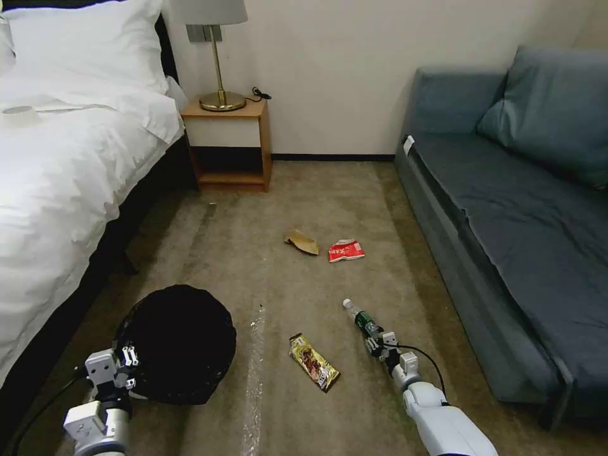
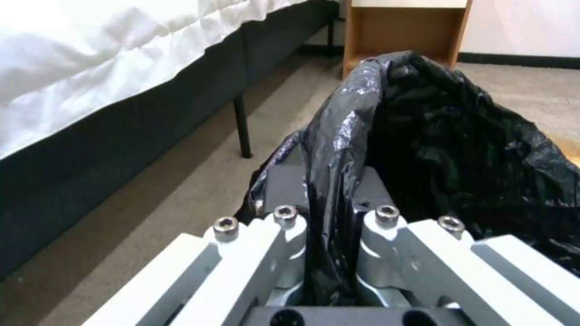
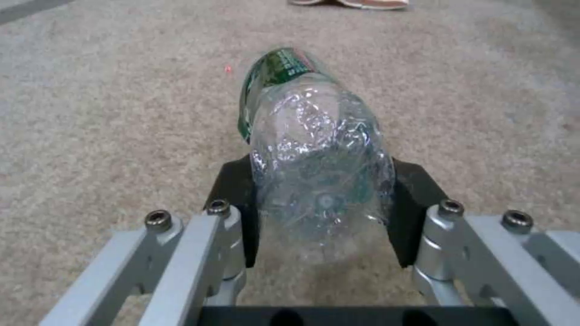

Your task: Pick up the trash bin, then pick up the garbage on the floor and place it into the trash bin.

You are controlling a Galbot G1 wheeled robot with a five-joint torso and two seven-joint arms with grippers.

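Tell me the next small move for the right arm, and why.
Probably lift the bottle off the carpet. The right gripper has its jaws pressed on both sides of the bottle's base. The left gripper grips the trash bin by its bagged rim, so the bin looks ready to take it.

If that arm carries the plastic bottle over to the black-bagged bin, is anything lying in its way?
Nothing tall. The right gripper is shut on the clear crushed plastic bottle. Between it and the bag-lined trash bin, held at its rim by the left gripper, lies just a flat gold-brown snack wrapper on the carpet.
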